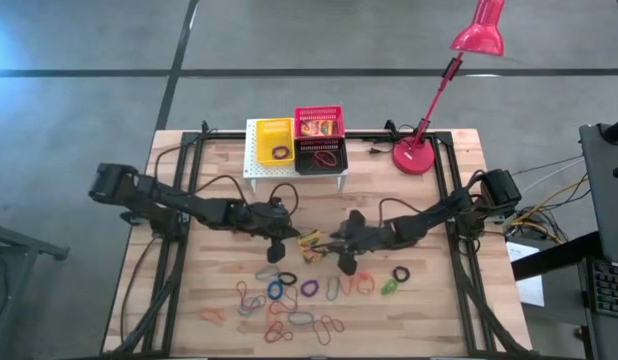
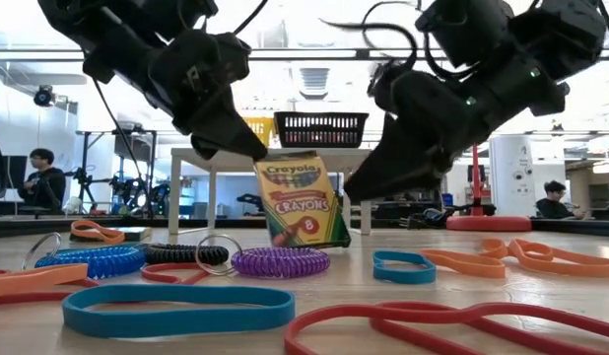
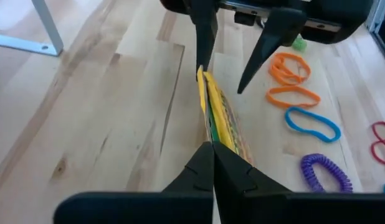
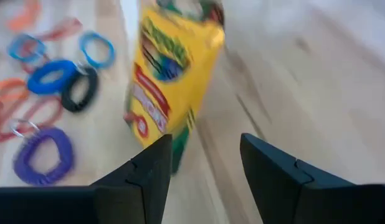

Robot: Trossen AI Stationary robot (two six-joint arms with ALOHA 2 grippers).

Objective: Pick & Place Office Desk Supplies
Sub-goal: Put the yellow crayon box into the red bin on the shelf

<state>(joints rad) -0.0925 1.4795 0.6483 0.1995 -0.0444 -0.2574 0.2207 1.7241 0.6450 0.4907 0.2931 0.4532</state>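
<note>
A yellow-green crayon box [image 2: 303,200] stands tilted at mid-table, with my left gripper [image 3: 211,146] shut on it. My right gripper [image 4: 205,140] is open at the box's other side. In its wrist view the box [image 4: 171,74] stands ahead of one finger, not between the two. Whether that finger touches the box, I cannot tell. Several elastic loops [image 1: 289,300] in red, orange, blue, purple, green and black lie flat on the table nearer the front edge. My left gripper pinches the box's thin upper edge [image 3: 212,134] between its two fingers, at the top corner [image 2: 263,158]. The fingers slant down from the table's left and lie along the box. The box hangs tilted below them; whether its lower end [image 2: 314,244] rests on the table, I cannot tell.
At the far edge a white stand [image 1: 251,160] carries a yellow basket [image 1: 273,135], a red basket [image 1: 319,122] and a black basket [image 1: 319,156]. A red desk lamp [image 1: 419,150] stands to their right. People sit in the room behind the table.
</note>
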